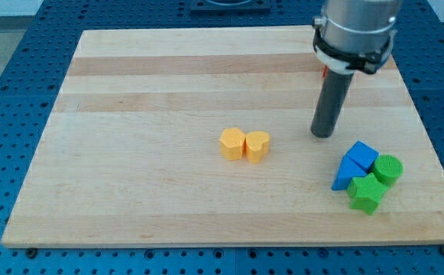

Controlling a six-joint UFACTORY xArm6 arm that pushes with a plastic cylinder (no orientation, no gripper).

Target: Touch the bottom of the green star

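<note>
A big wooden board (168, 92) lay on a blue table with little holes (8, 114). My tip (323, 135) was down on the board, toward the view's right side. It was the end of a straight dark rod, and a fat grey part of the arm (357, 30) sat above the rod. The rod had no fingers, so there was nothing to open or close, and it held nothing. The green star (366, 193) was near the view's bottom right corner of the board. It sat in a small bunch with three other blocks. A round green block (388, 169) was just above it and a bit to the right, and the two looked like they touched. A blue cube was above the star, and a blue triangle (344, 178) was right beside the star on its left. My tip was above this bunch and a little to the left, not touching any block. The blue blocks sat between my tip and the star, and the bottom of the star faced the view's bottom edge, on the far side from my tip. Near the middle of the board sat two yellow-orange blocks side by side. The left one had flat sides like a hexagon (232, 143), and the right one looked like a heart (257, 146). They touched each other and were well apart from the bunch and from my tip. A small bit of something red (323, 72) peeked out behind the rod near the top, but I could not tell its shape.
</note>
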